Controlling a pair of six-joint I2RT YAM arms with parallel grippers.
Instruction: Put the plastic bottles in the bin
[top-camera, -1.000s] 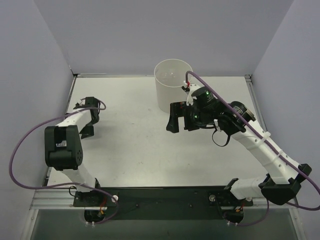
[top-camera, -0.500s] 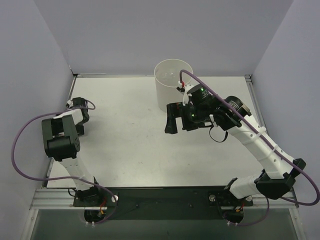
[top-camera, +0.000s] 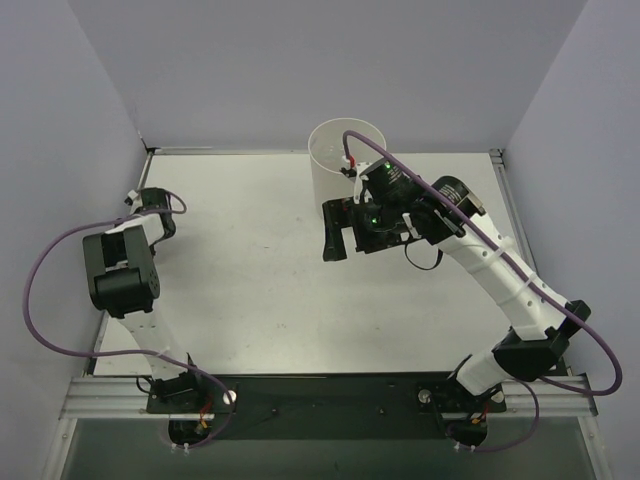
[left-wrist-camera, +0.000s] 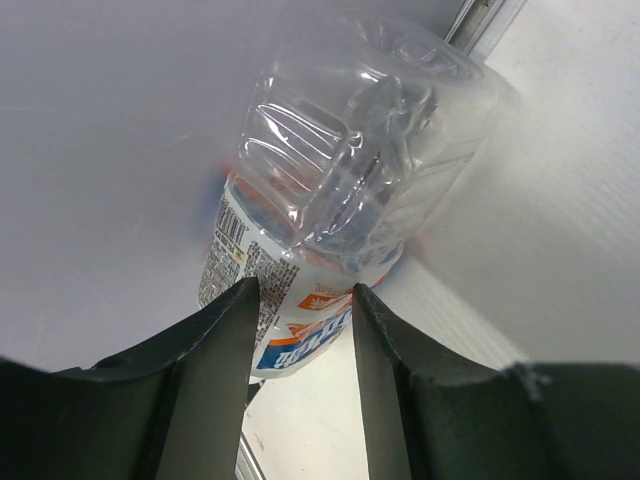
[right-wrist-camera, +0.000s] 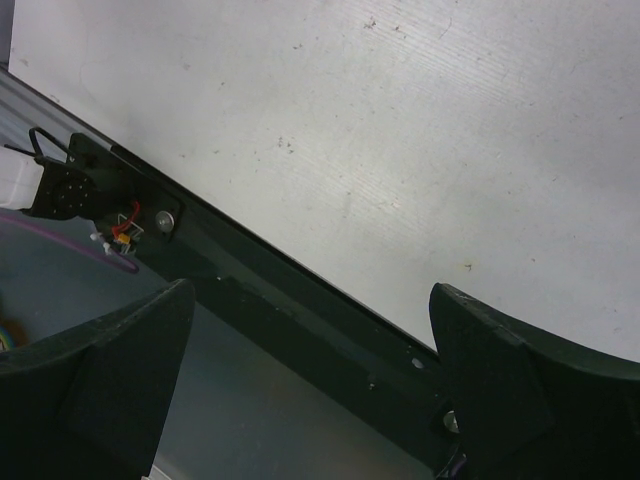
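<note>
Over by the left wall, the left fingers (left-wrist-camera: 215, 360) sit close on either side of the blue-labelled bottle (left-wrist-camera: 340, 180) at the edge of the surface (top-camera: 260, 290); I can't tell whether they're squeezing it. The right fingers (right-wrist-camera: 110, 350) hang spread wide, holding nothing, just in front of the bin (top-camera: 345, 165).

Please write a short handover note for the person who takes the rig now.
Left end effector: flanking the blue-label bottle, which is against the left wall; grip not certain.
Right end effector: open, empty, near the bin.
Done: cannot tell; no other bottle in view, bin's inside unclear.
To do: lift this bottle, drop it in the bin.
</note>
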